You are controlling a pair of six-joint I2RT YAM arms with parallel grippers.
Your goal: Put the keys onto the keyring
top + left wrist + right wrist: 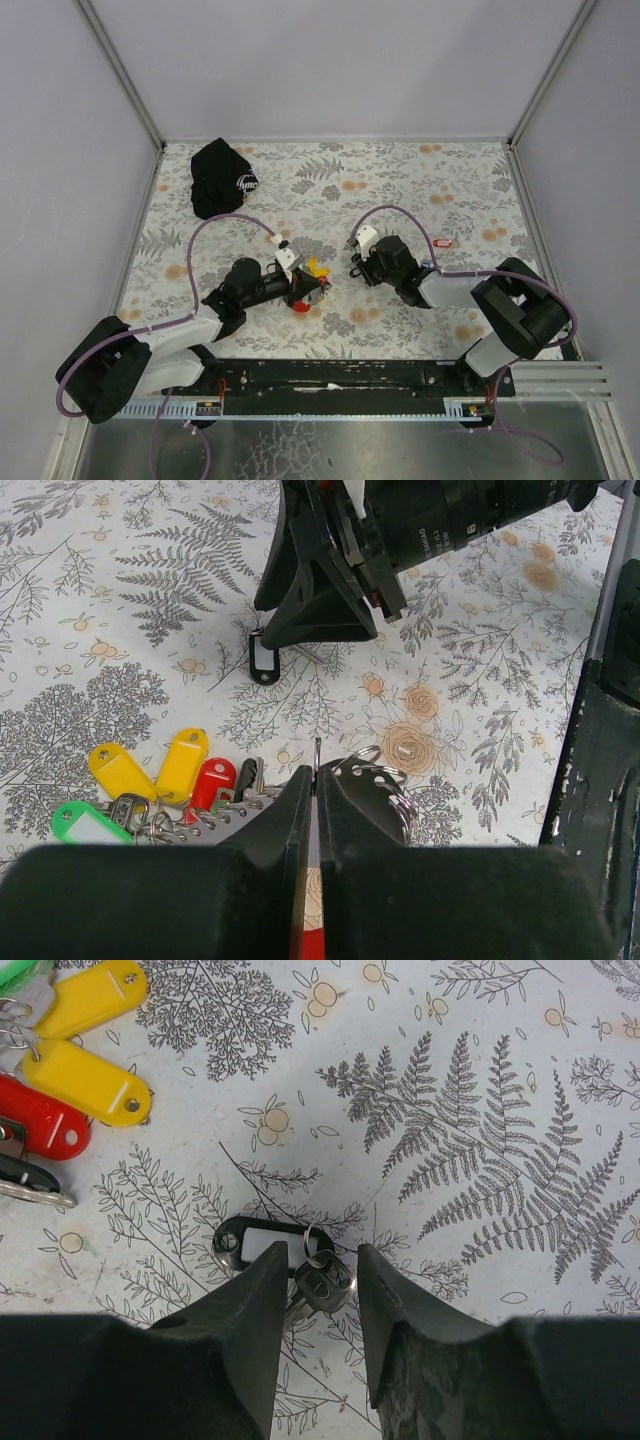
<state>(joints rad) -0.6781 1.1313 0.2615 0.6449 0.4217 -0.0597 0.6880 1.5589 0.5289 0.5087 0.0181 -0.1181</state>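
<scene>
My left gripper point(308, 293) is shut on the keyring point(392, 777); a thin wire edge pokes out between its pressed fingertips, and silver coils curl round the right finger. Keys with yellow point(122, 770), red point(212, 783) and green point(85, 822) tags lie bunched just left of it. One key point(326, 1285) with a black tag point(255, 1244) lies apart on the cloth. My right gripper point(322, 1260) is open, low over that key, a finger on each side of its head. The left finger touches or overlaps it; a gap shows at the right finger.
A black cap point(222, 178) with a white logo lies at the far left of the flowered cloth. A lone small red tag point(445, 241) rests behind the right arm. The two grippers face each other closely at the table's middle.
</scene>
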